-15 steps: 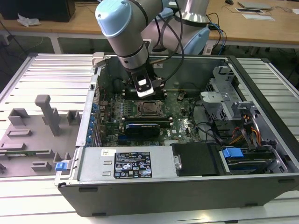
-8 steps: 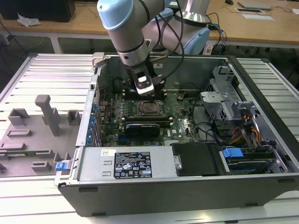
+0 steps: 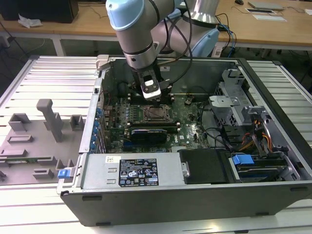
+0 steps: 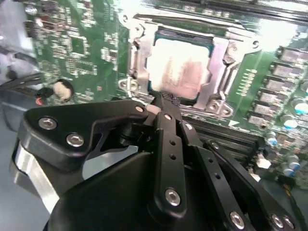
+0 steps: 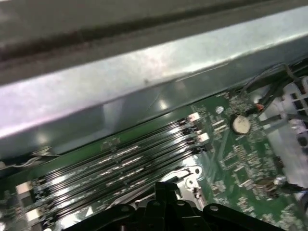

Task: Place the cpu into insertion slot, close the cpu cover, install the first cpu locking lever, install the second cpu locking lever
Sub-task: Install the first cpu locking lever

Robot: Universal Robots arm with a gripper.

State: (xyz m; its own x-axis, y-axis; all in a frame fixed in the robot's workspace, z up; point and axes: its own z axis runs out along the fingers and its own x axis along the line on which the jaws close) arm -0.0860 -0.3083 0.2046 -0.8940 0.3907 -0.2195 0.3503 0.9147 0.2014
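Observation:
The cpu [image 4: 179, 67] lies flat in the insertion slot [image 3: 156, 113], its silvery top showing through the square window of the cpu cover [image 4: 219, 58]. The cover is folded down flat around the chip. In the second wrist view my gripper [image 4: 161, 100] is shut, its black fingers [image 4: 169, 139] meeting in a point just at the cover's near edge, with nothing seen between them. In the exterior view the gripper [image 3: 152, 99] hangs at a slight tilt over the motherboard, right beside the socket's far edge.
Long black memory slots [image 5: 120, 163] run beside the socket, close to the case's metal wall [image 5: 144, 82]. A coin battery [image 5: 240, 124] sits on the green board. A black card [image 3: 148, 132], the power supply [image 3: 131, 170] and a drive cage [image 3: 234, 97] surround the socket.

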